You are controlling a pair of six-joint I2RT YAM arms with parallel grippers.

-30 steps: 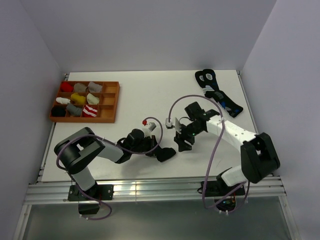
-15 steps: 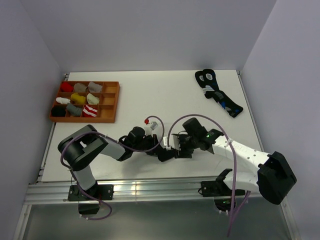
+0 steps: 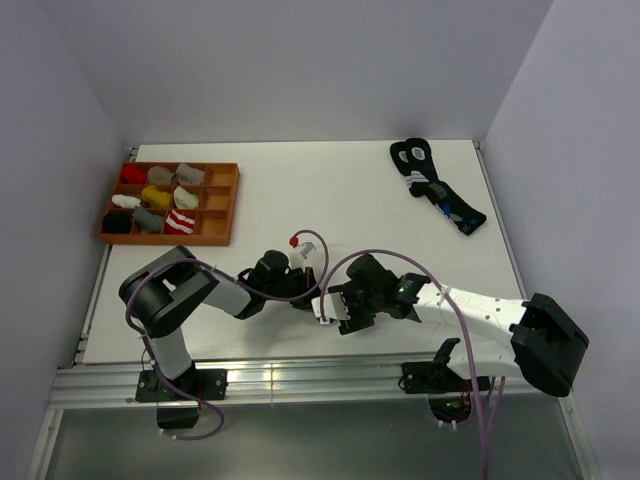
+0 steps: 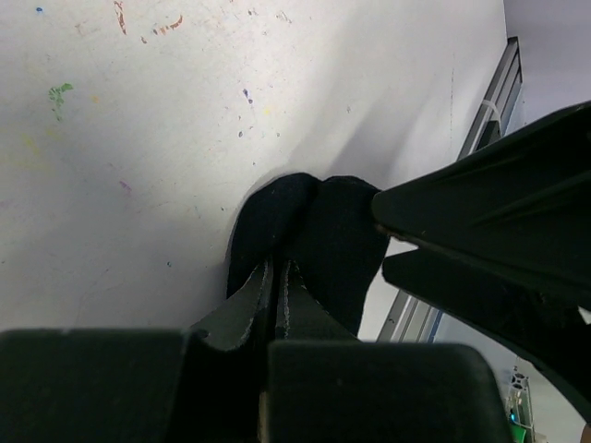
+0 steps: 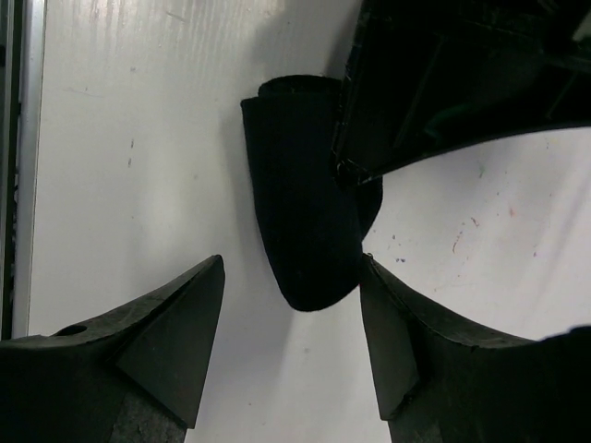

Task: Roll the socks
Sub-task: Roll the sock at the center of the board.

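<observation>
A plain black sock (image 4: 319, 226) lies on the white table, and my left gripper (image 4: 277, 277) is shut on its near end. In the right wrist view the black sock (image 5: 305, 221) points its rounded end between the spread fingers of my right gripper (image 5: 291, 277), which is open and holds nothing. One right fingertip (image 5: 369, 277) stands right beside the sock's edge. From above, the left gripper (image 3: 300, 292) and right gripper (image 3: 338, 312) meet near the table's front edge and hide the sock. A red-and-white striped sock (image 3: 181, 222) sits rolled in a tray compartment.
The wooden tray (image 3: 222, 205) at the back left holds several small sock bundles. Dark socks with white rings and blue marks (image 3: 437, 186) lie at the back right. The table's metal front rail (image 3: 300, 375) runs close in front of both grippers.
My right arm has swung down and to the left, bringing its open gripper up to the sock's free end. The left gripper has kept its hold and barely moved.
</observation>
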